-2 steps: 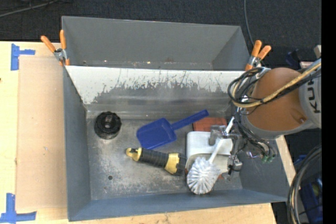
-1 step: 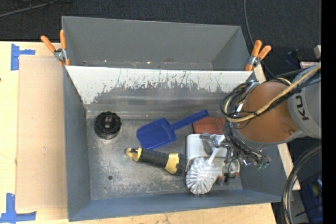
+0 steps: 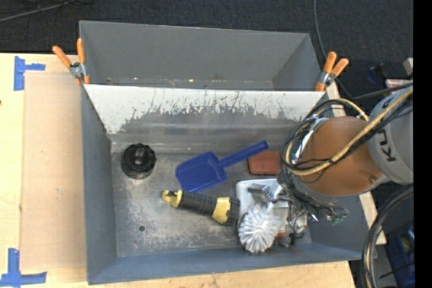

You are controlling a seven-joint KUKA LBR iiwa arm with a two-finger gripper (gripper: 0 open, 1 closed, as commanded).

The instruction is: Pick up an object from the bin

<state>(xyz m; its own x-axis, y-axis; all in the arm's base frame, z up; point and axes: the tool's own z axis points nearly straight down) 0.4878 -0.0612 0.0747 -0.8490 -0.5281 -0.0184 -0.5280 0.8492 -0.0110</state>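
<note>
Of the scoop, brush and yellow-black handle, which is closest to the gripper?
The white bristle brush, right beside the gripper; the blue scoop and yellow-black handle lie farther left.

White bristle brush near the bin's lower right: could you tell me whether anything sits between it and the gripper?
Nothing visible does; the gripper hangs right beside the white bristle brush.

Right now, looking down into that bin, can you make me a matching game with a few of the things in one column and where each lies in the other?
Things:
1. black round cap
2. blue scoop
3. white round brush
4. reddish-brown block

Places:
A. lowest in the view, beside the gripper
B. alone at the left
C. middle of the floor
D. by the scoop's handle end

Pairs: 1-B, 2-C, 3-A, 4-D
</note>
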